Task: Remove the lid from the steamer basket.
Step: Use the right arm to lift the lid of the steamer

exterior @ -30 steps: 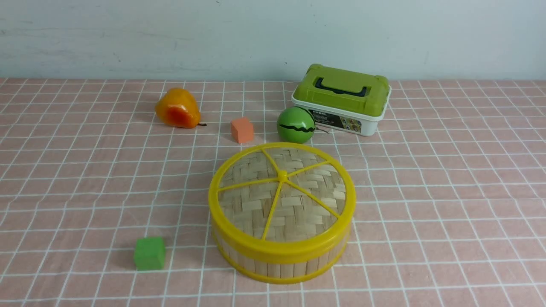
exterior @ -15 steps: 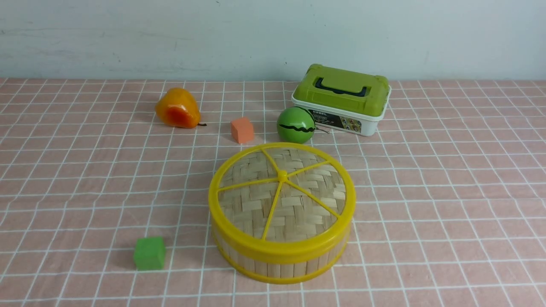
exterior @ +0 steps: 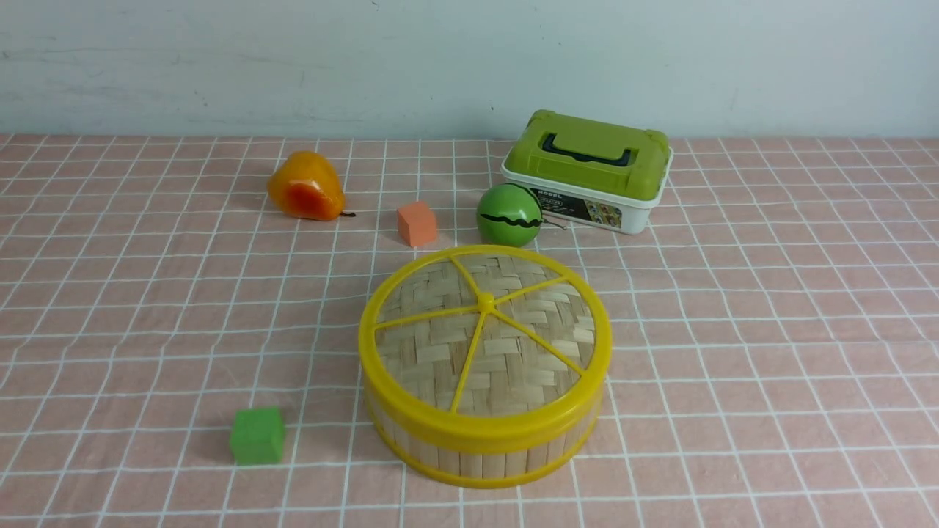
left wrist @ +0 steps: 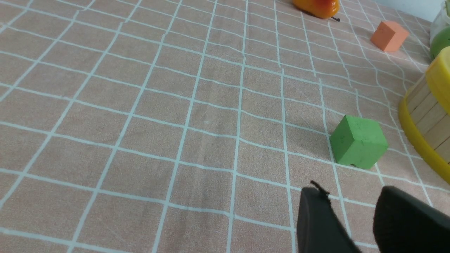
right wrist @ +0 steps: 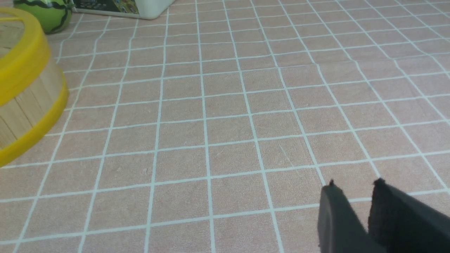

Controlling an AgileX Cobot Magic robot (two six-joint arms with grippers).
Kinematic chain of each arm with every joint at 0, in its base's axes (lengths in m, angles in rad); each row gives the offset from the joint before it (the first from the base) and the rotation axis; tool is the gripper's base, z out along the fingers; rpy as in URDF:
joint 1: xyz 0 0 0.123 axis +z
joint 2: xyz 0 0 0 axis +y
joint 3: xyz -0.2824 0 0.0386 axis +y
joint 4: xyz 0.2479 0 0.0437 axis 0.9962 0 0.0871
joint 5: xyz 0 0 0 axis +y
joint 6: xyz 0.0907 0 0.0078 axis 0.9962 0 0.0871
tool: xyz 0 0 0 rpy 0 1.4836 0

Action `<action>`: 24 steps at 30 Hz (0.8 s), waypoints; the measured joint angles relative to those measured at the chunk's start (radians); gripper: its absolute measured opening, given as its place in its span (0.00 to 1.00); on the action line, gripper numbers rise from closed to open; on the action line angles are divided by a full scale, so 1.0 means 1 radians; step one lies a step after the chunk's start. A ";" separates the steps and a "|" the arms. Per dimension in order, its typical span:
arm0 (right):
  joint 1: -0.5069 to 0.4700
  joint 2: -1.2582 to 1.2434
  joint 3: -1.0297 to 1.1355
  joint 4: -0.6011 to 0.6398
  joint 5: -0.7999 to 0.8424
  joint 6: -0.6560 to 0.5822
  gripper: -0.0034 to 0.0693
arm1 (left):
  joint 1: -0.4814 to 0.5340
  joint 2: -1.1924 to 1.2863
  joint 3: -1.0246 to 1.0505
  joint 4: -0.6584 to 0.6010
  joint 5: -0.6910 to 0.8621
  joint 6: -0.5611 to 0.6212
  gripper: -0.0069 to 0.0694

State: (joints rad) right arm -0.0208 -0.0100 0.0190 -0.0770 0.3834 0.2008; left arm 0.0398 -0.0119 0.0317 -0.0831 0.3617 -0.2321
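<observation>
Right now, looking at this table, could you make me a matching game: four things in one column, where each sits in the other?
1 green cube
2 orange cube
3 toy watermelon
4 lid

A between the toy pear and the toy watermelon
B on top of the steamer basket
C left of the steamer basket, nearer the robot
D beside the green-lidded white box

Pairs: 1-C, 2-A, 3-D, 4-B

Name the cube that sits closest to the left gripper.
The green cube, just ahead of the left gripper and beside the steamer basket. The orange cube sits much farther away, near the pear.
</observation>
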 joint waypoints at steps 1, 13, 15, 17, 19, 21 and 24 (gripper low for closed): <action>0.000 0.000 0.000 0.000 0.000 0.000 0.23 | 0.000 0.000 0.000 0.000 0.000 0.000 0.40; 0.000 0.000 0.004 0.545 0.003 0.375 0.24 | 0.000 0.000 0.000 0.000 0.000 0.000 0.40; 0.000 0.000 0.007 0.664 0.003 0.451 0.25 | 0.000 0.000 0.000 0.000 0.000 0.000 0.40; 0.000 0.000 0.007 0.694 0.005 0.473 0.25 | 0.000 0.000 0.000 0.000 0.000 0.000 0.40; 0.000 0.000 0.007 0.681 0.005 0.468 0.26 | 0.000 0.000 0.000 0.000 0.000 0.000 0.40; 0.000 0.000 0.007 0.644 0.002 0.463 0.26 | 0.000 0.000 0.000 0.000 0.000 0.000 0.40; 0.000 0.000 0.007 0.604 -0.008 0.461 0.26 | 0.000 0.000 0.000 0.000 0.000 0.000 0.40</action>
State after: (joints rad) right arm -0.0208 -0.0100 0.0260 0.5268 0.3753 0.6618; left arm 0.0398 -0.0119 0.0317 -0.0831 0.3617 -0.2321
